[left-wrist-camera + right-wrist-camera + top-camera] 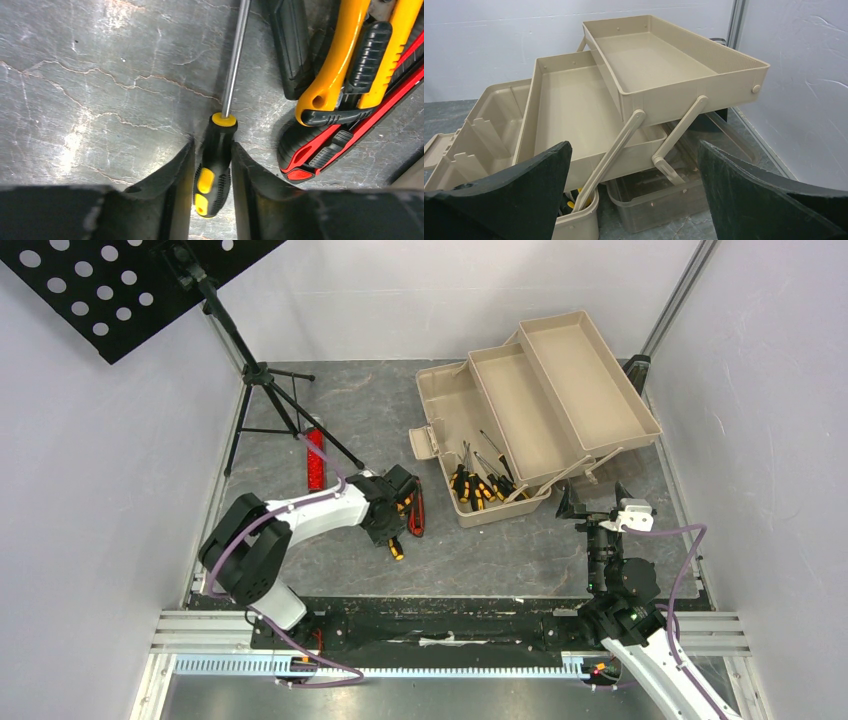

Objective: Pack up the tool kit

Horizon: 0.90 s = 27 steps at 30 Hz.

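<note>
Left pincer [212,146] straddles the yellow-and-black screwdriver [214,175] lying flat on the tabletop [100,75], shaft running straight ahead between the fingers, firm clamp not discernible; toolbox [455,410] sits off right, facing the wide-open, empty right pincer [634,145].

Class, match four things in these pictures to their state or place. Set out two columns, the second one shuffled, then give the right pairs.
Column A
1. left gripper
2. right gripper
3. top tray
4. red bar

Column B
a. empty, folded out
b. lying by the legs of the music stand
c. straddling the handle of a screwdriver
d. open, facing the toolbox

Pairs: 1-c; 2-d; 3-a; 4-b
</note>
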Tool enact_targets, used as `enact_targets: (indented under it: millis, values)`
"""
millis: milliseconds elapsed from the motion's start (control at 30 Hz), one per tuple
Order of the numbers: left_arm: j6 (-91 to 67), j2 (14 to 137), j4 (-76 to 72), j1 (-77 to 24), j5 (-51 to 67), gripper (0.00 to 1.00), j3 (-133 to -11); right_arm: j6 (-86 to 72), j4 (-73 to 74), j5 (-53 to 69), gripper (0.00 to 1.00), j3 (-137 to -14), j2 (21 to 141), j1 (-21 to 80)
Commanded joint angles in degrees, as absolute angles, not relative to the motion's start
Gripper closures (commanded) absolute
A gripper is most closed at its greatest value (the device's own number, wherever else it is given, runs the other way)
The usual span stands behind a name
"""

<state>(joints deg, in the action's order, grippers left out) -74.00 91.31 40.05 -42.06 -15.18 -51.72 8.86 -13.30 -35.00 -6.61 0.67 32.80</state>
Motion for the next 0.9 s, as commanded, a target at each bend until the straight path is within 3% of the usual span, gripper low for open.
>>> enact_targets:
  millis: [0, 100, 267, 633, 867]
  values:
    - [-78.3, 88.3, 38.8, -41.0, -14.2, 0.69, -48.7, 9.4, -16.0, -35.8, 0.02, -6.4, -2.3, 33.1]
    - [-79.0, 86.1, 38.3, -40.8, -14.1, 0.83, -47.7, 9.4, -16.0, -35.8, 0.02, -6.4, -2.4, 33.2]
    - [-78.5, 80.3, 32.2, -40.8, -14.3, 0.97, -45.8, 9.3, -16.1, -35.7, 0.02, -6.3, -2.5, 33.2]
    - [-71.0, 69.1, 12.8, -41.3, -12.3, 0.98, -45.6, 9.3, -16.2, -35.7, 0.02, -6.2, -2.6, 33.1]
    - [-67.0, 74.5, 3.0, -43.3, -7.7, 0.95, -52.0, 9.3, -16.3, -35.7, 0.02, -6.2, -2.6, 33.2]
